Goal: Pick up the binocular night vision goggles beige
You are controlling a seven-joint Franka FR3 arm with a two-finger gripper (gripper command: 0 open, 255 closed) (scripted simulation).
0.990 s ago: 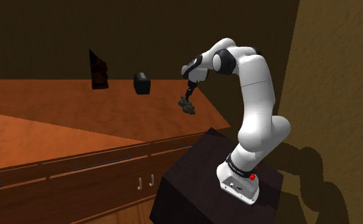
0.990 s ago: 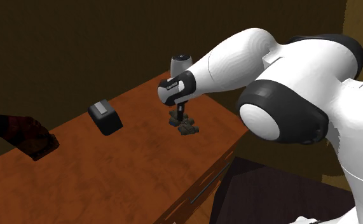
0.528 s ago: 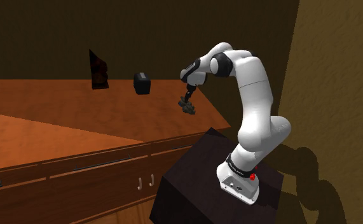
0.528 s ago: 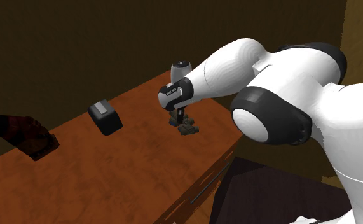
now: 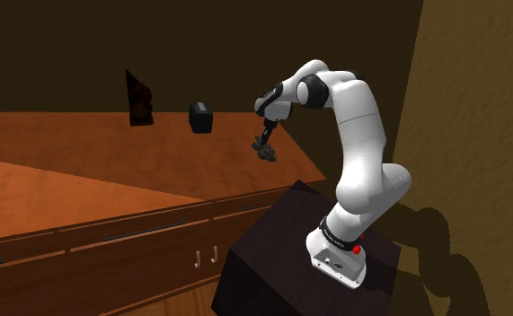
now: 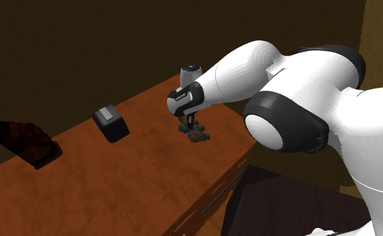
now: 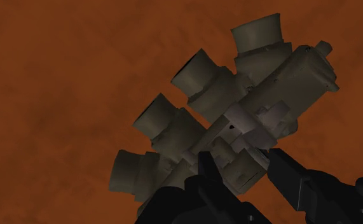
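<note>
Dark brown walls [image 5: 66, 45] close round a long counter [image 5: 110, 153] of reddish wood, with drawers [image 5: 137, 238] along its front. From where I stand, the white arm [image 5: 358, 117] rises off its dark stand [image 5: 281, 233] at the counter's end and bends over the near corner of the top.

The gripper [image 5: 263, 144] points down, and its two black fingers [image 7: 206, 172] are clamped on the goggles [image 7: 224, 121], squeezing the blocky middle part between them. The goggles are a drab grey-beige, with four stubby tubes fanning out to one side of the body. They rest under the hand, on the wood near the counter's corner [image 6: 197, 134].

Further along the counter, well apart from the gripper [image 6: 192, 127], sits a small black box [image 6: 111, 123] with a pale grey panel on top. Beyond that, near the wall, stands a dark red-brown wedge [image 6: 22, 142], upright and pointed in the shoulder view [image 5: 138, 99].
</note>
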